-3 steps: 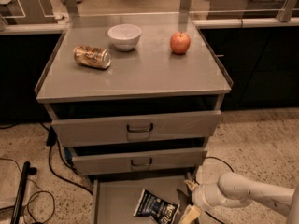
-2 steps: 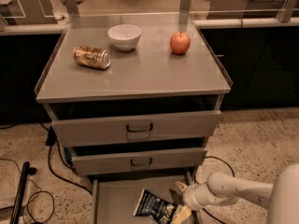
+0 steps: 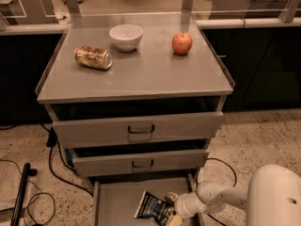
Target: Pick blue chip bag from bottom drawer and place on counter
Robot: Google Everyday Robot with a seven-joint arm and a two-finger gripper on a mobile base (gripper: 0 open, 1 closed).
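The blue chip bag [image 3: 149,205] lies in the open bottom drawer [image 3: 115,204], right of its middle. My gripper [image 3: 172,209] reaches in low from the right. It is open, with one finger above and one below the bag's right end. The white arm and its rounded body fill the bottom right corner. The counter [image 3: 150,74] is the grey top of the cabinet, well above the gripper.
On the counter lie a gold soda can [image 3: 93,57] on its side, a white bowl [image 3: 126,36] and a red apple [image 3: 182,43]. Two drawers with handles [image 3: 136,128] [image 3: 141,163] stand slightly open above the bottom drawer. Black cables [image 3: 56,168] run over the floor at left.
My gripper has moved left, from the drawer's right edge to the right end of the blue chip bag. The bag has not moved.
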